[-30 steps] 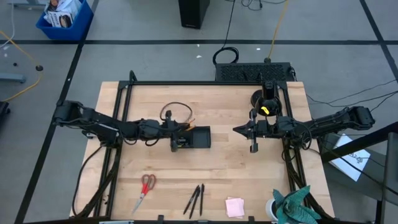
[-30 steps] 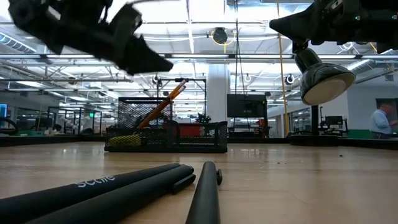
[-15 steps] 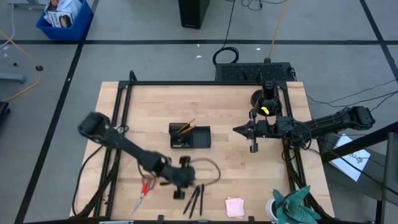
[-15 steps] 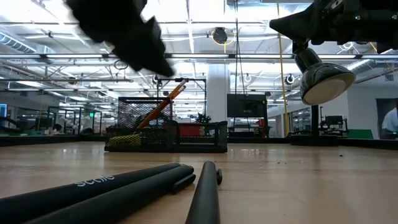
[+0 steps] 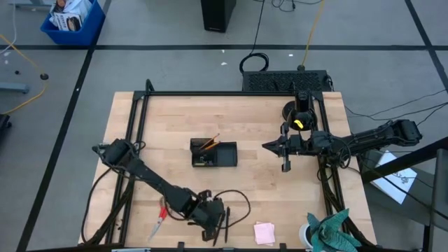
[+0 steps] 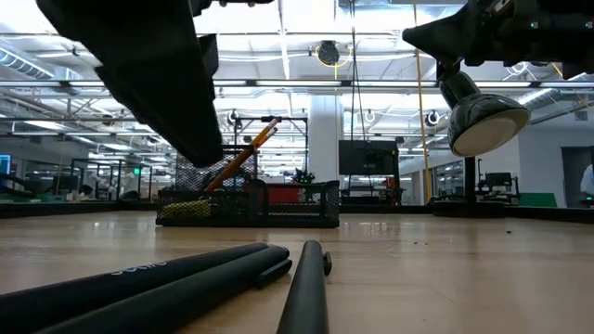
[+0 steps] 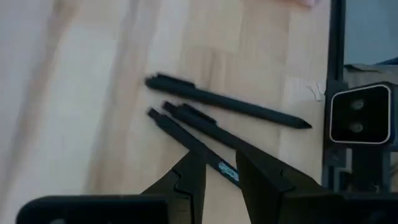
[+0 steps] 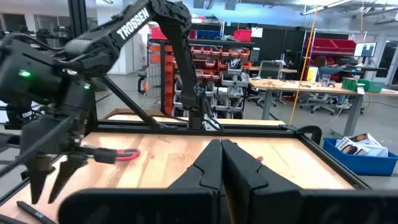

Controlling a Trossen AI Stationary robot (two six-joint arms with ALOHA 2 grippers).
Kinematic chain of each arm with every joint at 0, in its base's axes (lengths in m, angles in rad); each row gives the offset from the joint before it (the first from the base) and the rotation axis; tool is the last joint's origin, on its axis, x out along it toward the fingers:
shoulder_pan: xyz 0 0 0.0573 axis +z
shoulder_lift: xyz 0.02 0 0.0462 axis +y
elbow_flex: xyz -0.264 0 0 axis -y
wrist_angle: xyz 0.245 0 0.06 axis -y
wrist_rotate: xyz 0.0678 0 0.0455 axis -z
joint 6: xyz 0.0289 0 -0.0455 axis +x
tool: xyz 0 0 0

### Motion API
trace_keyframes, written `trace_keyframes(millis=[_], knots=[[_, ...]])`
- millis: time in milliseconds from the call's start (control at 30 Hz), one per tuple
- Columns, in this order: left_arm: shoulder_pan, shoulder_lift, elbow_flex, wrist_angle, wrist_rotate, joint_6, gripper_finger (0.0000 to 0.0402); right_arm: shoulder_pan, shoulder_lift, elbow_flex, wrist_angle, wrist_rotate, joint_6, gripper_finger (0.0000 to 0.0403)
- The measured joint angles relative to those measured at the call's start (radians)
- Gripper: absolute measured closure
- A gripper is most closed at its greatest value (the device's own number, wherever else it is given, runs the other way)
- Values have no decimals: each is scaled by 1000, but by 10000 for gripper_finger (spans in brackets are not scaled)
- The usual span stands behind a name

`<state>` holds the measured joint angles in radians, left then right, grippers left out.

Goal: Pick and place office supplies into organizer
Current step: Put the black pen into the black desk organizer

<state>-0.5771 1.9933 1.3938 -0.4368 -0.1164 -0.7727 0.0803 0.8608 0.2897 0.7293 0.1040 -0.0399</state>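
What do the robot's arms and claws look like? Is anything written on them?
Both arms are dark, jointed and thin. White letters spell TROSSEN along the left arm, and a black cable loops beside its left claw. The right claw has two black, pointed fingers.

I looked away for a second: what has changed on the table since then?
The left end effector swung from the organizer to the table's front edge and now hangs, part open and empty, over the black pens. The right end effector stayed shut, right of the organizer. Scissors and sticky-note pad unmoved.
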Motion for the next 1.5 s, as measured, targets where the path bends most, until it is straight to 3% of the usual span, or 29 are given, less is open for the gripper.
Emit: trace_keyframes(millis=[233, 533, 1500], knots=[[7, 25, 62, -127, 30, -101, 309, 0, -1, 0, -1, 0, -6, 403], [27, 76, 84, -151, 90, -128, 309, 0, 0, 0, -4, 3, -8, 403], [35, 137, 85, -57, 104, -147, 309, 0, 0, 0, -3, 4, -6, 403]])
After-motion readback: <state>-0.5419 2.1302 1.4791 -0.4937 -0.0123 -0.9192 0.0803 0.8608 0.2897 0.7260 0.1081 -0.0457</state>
